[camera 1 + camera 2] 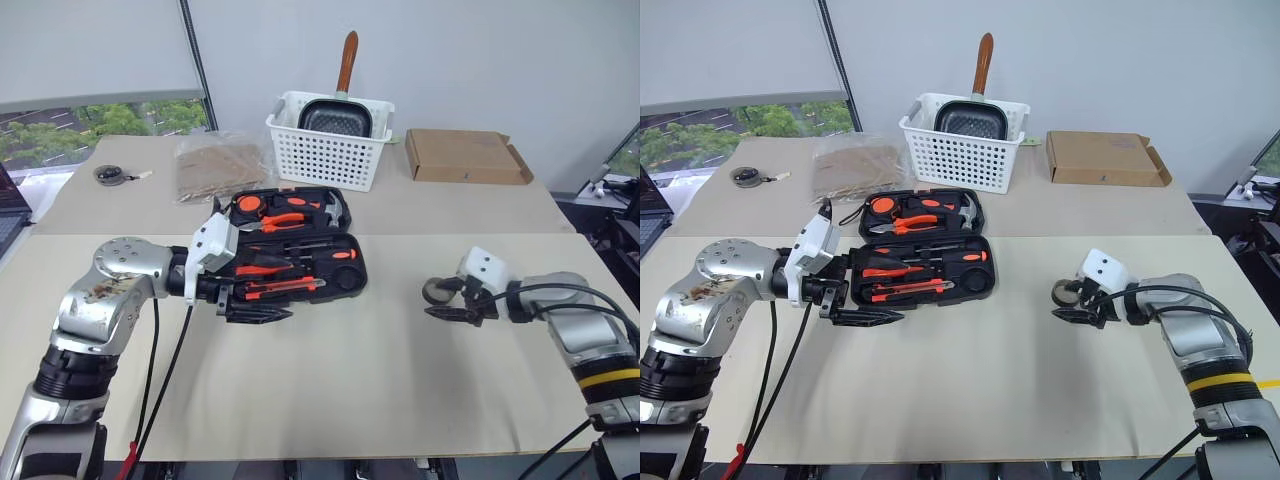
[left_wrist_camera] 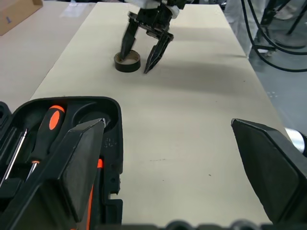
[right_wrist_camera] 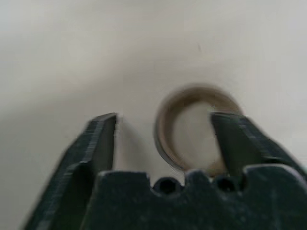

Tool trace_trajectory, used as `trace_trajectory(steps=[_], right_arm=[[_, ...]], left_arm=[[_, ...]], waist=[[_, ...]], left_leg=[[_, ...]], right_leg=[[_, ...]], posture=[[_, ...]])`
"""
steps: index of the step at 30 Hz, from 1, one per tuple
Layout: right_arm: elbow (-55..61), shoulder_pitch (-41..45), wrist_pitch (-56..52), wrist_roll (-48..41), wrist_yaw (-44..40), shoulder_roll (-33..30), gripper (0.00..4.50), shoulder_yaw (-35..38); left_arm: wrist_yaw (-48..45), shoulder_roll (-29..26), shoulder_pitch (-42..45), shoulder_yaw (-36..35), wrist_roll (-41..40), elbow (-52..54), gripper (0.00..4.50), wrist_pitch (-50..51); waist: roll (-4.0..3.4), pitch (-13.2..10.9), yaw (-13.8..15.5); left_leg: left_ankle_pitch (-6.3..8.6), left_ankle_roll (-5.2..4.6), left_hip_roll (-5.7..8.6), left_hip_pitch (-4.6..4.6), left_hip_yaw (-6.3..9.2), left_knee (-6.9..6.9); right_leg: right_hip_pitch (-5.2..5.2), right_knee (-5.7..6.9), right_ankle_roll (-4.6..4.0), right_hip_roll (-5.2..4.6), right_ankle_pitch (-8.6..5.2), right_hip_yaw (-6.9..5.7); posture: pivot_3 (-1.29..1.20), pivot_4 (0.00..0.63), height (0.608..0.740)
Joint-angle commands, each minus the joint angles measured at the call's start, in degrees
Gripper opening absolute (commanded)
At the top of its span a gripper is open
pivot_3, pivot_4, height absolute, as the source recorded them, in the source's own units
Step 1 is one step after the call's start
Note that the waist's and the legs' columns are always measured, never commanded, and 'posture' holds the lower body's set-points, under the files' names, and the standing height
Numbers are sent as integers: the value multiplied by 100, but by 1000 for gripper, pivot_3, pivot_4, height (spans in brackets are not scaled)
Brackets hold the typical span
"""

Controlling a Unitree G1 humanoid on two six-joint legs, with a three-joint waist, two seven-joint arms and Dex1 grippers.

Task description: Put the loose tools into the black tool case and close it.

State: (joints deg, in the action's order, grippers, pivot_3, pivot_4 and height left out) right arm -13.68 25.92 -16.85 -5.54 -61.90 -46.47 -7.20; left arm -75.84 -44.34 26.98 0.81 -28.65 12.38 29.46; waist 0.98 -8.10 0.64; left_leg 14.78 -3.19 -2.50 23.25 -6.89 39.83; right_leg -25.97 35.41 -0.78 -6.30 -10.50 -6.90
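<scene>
- Black tool case (image 1: 290, 250) lies open on the table (image 1: 350, 380), orange-handled tools seated in its recesses.
- Left gripper (image 1: 258, 310) at the case's near edge, jaws spread wide, empty.
- Tape ring (image 2: 127, 61) flat on the table, well right of the case.
- Right gripper (image 2: 144, 57) straddles the ring wall: one finger inside the hole, the other outside. Half open, no pinch visible.

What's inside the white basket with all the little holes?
A black frying pan sits inside the white basket, its wooden handle sticking up over the back rim. The basket's walls and the pan cover the bottom, so anything underneath the pan is hidden.
</scene>
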Motion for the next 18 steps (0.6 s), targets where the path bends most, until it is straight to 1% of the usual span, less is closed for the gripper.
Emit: trace_trajectory(steps=[1,5,6,10,12,18], right_arm=[[-39,125,157,34,-14,-23,1708,76],[-86,129,236,35,-24,-16,428,99],[-58,137,248,16,-35,-18,40,117],[90,287,228,-60,-92,24,40,133],[169,518,252,-43,-214,82,40,21],[219,1492,147,94,-438,689,40,-524]], left_arm=[[143,-140,-126,-231,-125,258,4500,19],[267,-194,-240,-335,-289,382,4500,123],[289,-211,-271,-355,-298,405,4500,126],[384,-271,-403,-449,-364,498,4500,139],[507,-314,-506,-570,-412,556,4500,176],[940,-430,-1012,-1036,-547,885,4500,366]], waist=[[0,0,0],[0,0,-2],[0,0,-2],[0,0,0],[-1,0,-2],[-1,-2,-122]], left_leg=[[-2,4,0,1,0,-1],[-3,6,0,1,-3,0],[-3,4,0,1,-3,1],[-2,3,0,-2,-2,1],[-2,4,0,-2,-1,1],[-8,13,-7,-9,-1,0]], right_leg=[[0,1,-2,2,-1,-1],[0,0,-2,2,-1,0],[0,0,-2,1,-1,0],[1,3,-2,1,-1,1],[0,6,-2,2,-1,0],[-8,28,-6,9,-3,7]], posture=[[0,150,700],[0,150,700],[0,150,700],[0,150,700],[0,150,700],[0,150,700]])
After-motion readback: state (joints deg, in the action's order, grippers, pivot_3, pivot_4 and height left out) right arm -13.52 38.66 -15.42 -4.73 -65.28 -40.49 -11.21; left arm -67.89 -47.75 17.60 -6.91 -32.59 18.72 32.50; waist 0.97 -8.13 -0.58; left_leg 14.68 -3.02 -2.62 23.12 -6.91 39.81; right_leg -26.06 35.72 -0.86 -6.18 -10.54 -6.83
